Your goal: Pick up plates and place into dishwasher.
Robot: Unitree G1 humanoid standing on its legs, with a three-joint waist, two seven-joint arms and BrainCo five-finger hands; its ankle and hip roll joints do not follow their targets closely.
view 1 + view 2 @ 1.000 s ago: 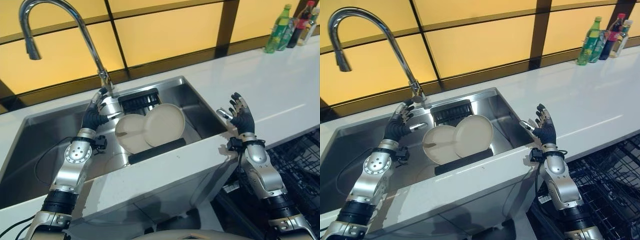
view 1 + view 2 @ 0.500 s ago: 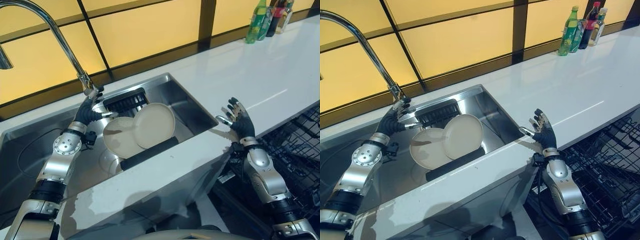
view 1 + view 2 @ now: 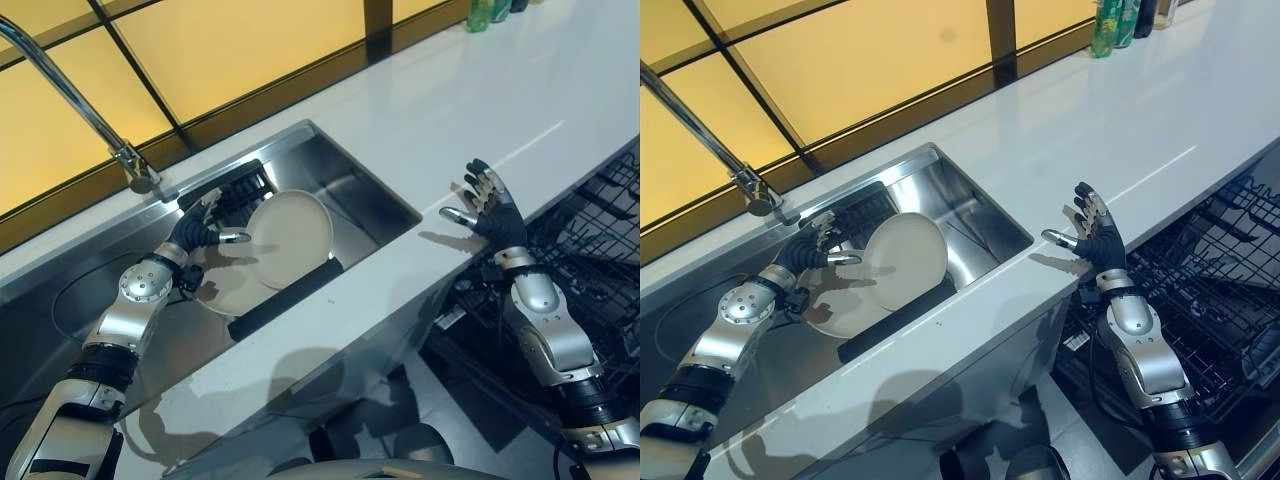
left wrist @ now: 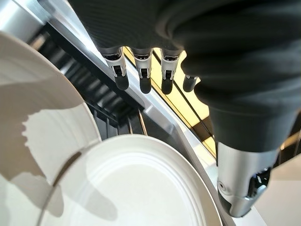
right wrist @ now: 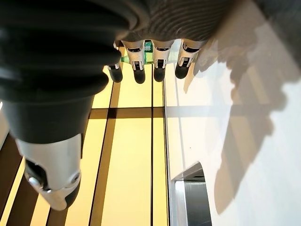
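Cream plates [image 3: 290, 238] in steel sink [image 3: 362, 180], no writing legible.

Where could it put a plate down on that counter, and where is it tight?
The white counter is bare from the sink to the bottles. It is crowded in the sink: two plates lean together by the left robot hand.
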